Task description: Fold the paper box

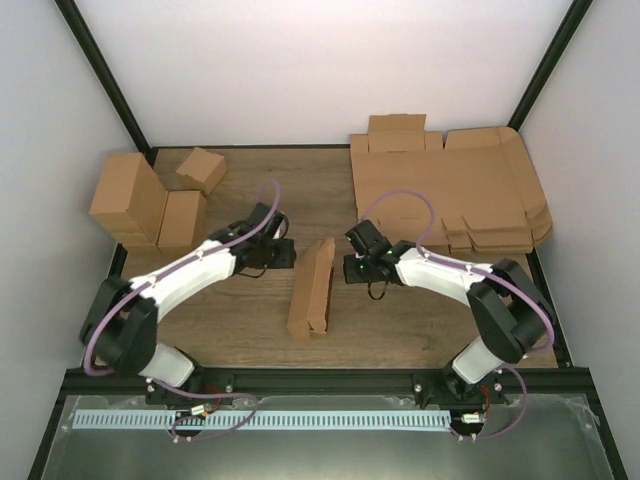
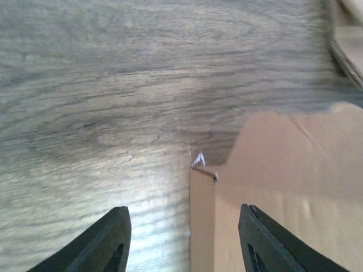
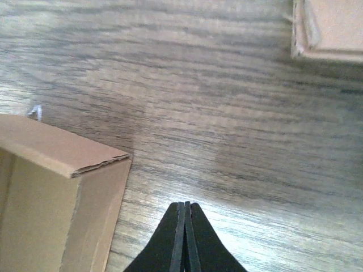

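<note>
The paper box (image 1: 312,290) is a long narrow brown cardboard piece lying near the middle of the wooden table, running front to back. My left gripper (image 1: 288,252) sits just left of its far end, and my right gripper (image 1: 350,268) just right of it. In the left wrist view the left gripper (image 2: 183,208) is open and empty, with a corner of the box (image 2: 283,187) reaching between the fingers (image 2: 113,241). In the right wrist view the right gripper (image 3: 184,205) is shut on nothing above bare table, with the box's open end (image 3: 51,198) to its left.
A thick pile of flat cardboard sheets (image 1: 450,190) lies at the back right; its corner shows in the right wrist view (image 3: 329,28). Several folded brown boxes (image 1: 150,195) stand at the back left. Black frame rails border the table.
</note>
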Motion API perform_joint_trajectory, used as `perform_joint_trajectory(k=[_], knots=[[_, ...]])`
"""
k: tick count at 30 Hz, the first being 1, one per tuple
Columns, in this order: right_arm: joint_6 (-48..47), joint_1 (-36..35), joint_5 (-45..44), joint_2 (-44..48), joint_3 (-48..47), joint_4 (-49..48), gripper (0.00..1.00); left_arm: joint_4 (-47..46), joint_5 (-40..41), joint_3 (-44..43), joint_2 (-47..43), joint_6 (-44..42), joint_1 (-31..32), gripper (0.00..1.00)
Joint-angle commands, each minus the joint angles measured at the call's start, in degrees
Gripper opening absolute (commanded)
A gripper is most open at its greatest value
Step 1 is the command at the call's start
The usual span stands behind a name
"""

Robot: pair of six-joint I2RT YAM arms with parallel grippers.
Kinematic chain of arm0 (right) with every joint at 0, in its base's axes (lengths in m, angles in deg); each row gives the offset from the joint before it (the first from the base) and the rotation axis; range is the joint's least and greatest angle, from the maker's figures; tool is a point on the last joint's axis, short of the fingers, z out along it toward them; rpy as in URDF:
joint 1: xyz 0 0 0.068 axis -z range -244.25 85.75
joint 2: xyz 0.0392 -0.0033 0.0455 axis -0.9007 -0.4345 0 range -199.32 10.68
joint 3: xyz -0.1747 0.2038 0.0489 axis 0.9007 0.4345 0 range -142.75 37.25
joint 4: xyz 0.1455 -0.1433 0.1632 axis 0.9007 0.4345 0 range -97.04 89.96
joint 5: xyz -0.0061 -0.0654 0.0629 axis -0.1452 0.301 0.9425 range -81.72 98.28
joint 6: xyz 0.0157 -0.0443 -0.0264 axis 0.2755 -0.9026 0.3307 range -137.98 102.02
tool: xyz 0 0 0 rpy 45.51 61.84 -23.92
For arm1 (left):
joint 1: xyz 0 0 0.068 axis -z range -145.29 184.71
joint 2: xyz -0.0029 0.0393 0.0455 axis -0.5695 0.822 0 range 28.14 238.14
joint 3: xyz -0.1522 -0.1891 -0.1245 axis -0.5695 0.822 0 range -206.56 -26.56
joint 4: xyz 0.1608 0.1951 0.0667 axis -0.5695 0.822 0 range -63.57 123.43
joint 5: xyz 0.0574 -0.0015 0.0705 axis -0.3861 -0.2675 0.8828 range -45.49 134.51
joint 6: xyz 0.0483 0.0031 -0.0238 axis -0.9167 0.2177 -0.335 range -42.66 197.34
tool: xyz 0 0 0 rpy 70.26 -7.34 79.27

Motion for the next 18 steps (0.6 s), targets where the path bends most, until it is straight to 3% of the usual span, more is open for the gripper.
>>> perform_joint_trajectory(k=[1, 5, 9, 12, 18], knots=[[-7.23, 1.08, 1.34, 5.08, 1.47, -5.25, 0.01, 4.95, -1.51, 2.8, -8.86, -0.37, 0.82, 0.61], [-11.45, 2.57, 3.35, 7.33, 0.07, -5.48, 0.02, 8.54, -4.85, 4.16, -16.52, 1.04, 5.84, 0.81], [-13.09, 2.59, 2.94, 8.62, -0.76, -5.34, 0.04, 15.08, -0.16, -0.05, -20.89, 4.24, 13.24, 0.98], [-12.5, 2.59, 1.46, 8.67, -1.12, -4.79, 0.05, 22.36, 6.33, -8.86, -18.32, 7.19, 19.51, 1.0], [-3.67, 3.05, -7.23, 8.79, -0.45, -1.58, 0.09, 34.5, 23.02, -22.69, -4.56, 16.05, 31.63, 1.0]])
